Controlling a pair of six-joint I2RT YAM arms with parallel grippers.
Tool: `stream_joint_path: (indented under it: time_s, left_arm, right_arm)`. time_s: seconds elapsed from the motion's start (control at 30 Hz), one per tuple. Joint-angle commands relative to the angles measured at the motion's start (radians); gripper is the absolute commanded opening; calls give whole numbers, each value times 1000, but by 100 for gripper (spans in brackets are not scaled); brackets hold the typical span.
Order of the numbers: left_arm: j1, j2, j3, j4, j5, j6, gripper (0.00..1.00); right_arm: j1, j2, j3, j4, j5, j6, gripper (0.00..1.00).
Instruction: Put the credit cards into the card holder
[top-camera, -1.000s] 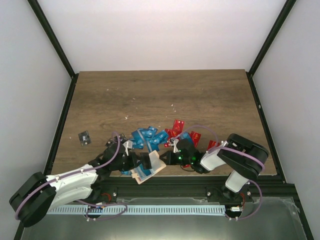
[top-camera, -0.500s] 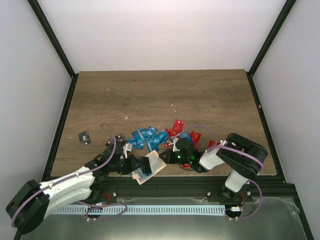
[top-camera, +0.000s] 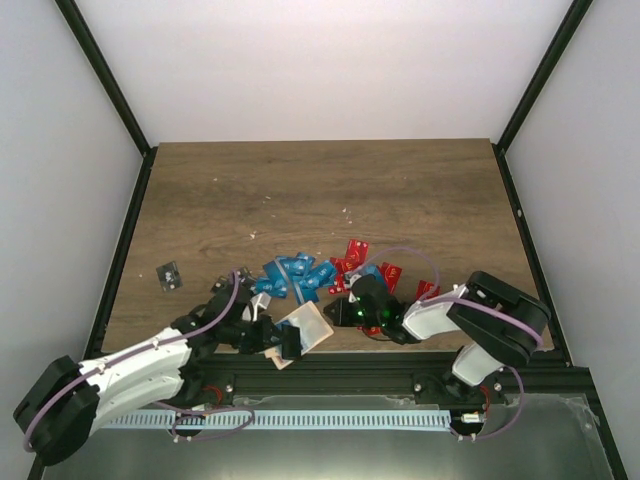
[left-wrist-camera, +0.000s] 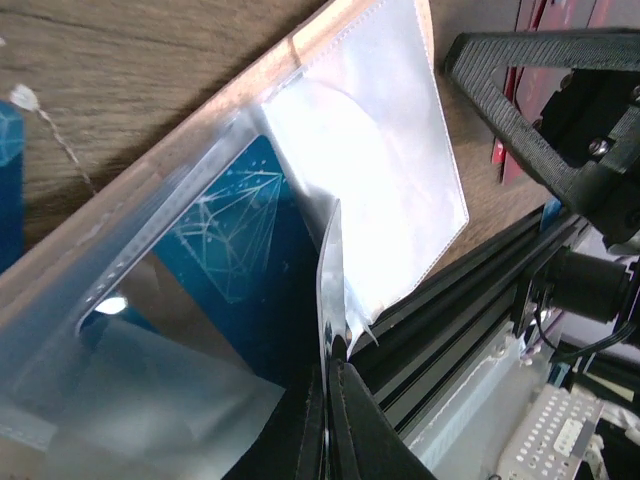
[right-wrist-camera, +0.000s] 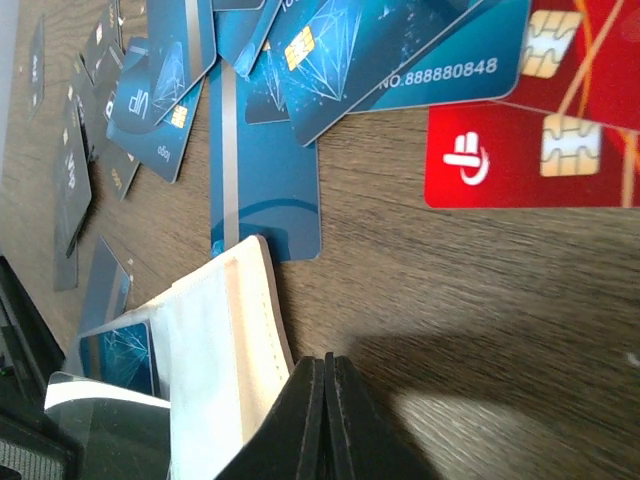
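Observation:
The pale beige card holder (top-camera: 310, 326) lies open at the near table edge, a blue credit card (left-wrist-camera: 232, 232) showing inside one clear pocket. My left gripper (top-camera: 289, 344) is shut on the edge of a clear plastic sleeve (left-wrist-camera: 380, 170) of the holder, the jaws pinching it (left-wrist-camera: 335, 365). My right gripper (top-camera: 346, 312) is shut with nothing between its fingers; its tips (right-wrist-camera: 326, 360) sit just beside the holder's stitched beige edge (right-wrist-camera: 240, 340). Loose blue credit cards (top-camera: 295, 274) and red ones (top-camera: 362, 262) lie scattered just behind the holder.
Black cards lie to the left (top-camera: 169, 275), with more near my left arm (top-camera: 224, 284). A blue card (right-wrist-camera: 265, 190) and a red card (right-wrist-camera: 520, 150) lie flat on the wood close to my right fingertips. The black frame rail (top-camera: 400, 372) runs right below the holder.
My left gripper has drawn back toward the near edge, still pinching the sleeve, so the sleeve has moved while the holder has stayed almost where it was. My right arm's elbow has swung slightly right.

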Motion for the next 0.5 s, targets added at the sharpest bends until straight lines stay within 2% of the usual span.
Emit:
stream_joint_path:
  time_s: [0.0, 0.33, 0.47]
  left_arm:
    - [6, 45, 22, -4, 59, 54, 4]
    - [10, 171, 87, -29, 112, 136, 4]
    - [13, 182, 114, -86, 119, 175, 4]
  right_arm:
    - [-3, 3, -66, -307, 86, -51, 5]
    - [6, -187, -29, -388, 51, -136, 9]
    - [31, -230, -29, -321, -11, -180, 9]
